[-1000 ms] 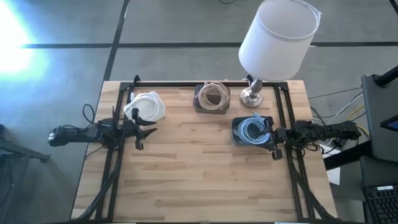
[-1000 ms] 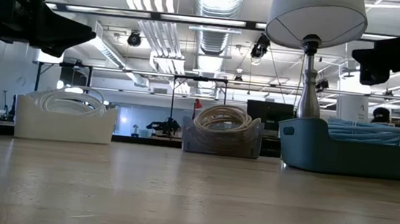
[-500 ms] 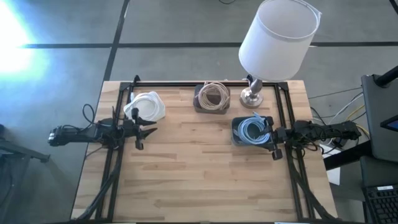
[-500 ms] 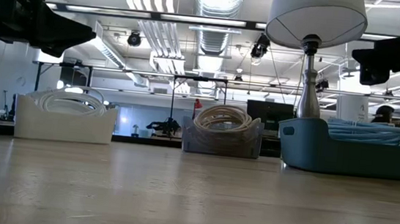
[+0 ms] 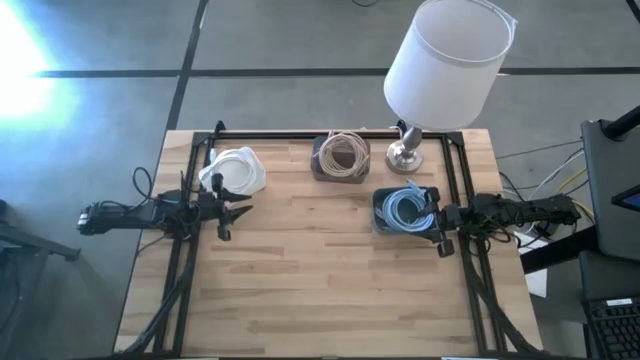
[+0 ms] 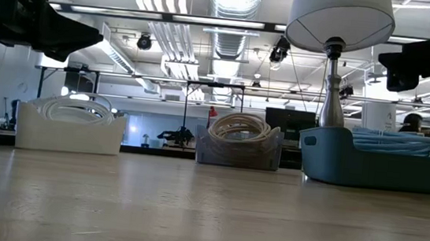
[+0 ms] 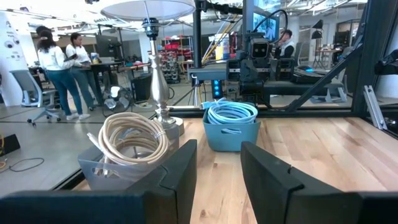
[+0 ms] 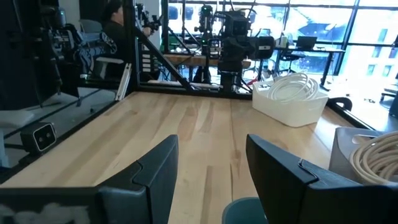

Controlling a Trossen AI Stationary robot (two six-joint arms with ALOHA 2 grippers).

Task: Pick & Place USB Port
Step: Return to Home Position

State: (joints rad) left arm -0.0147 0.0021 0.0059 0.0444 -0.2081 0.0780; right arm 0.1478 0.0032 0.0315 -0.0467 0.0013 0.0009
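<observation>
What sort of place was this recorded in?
Probably an open-plan robotics lab or workshop: exposed ceiling ducts overhead, people standing in the room behind, and a metal-framed wooden table.

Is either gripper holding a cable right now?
No, in the wrist views the left gripper and the right gripper both stand open with nothing held.

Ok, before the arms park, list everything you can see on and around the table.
white bin: one, back left, holds white cable
grey bin: one, back centre, holds brown cable
blue bin: one, right side, holds blue cable
lamp: one, white shade, silver base, back right
table: one, light wood
people: several, room beyond
left gripper: dark, left edge, fingers open
right gripper: dark, beside blue bin, fingers open
</observation>
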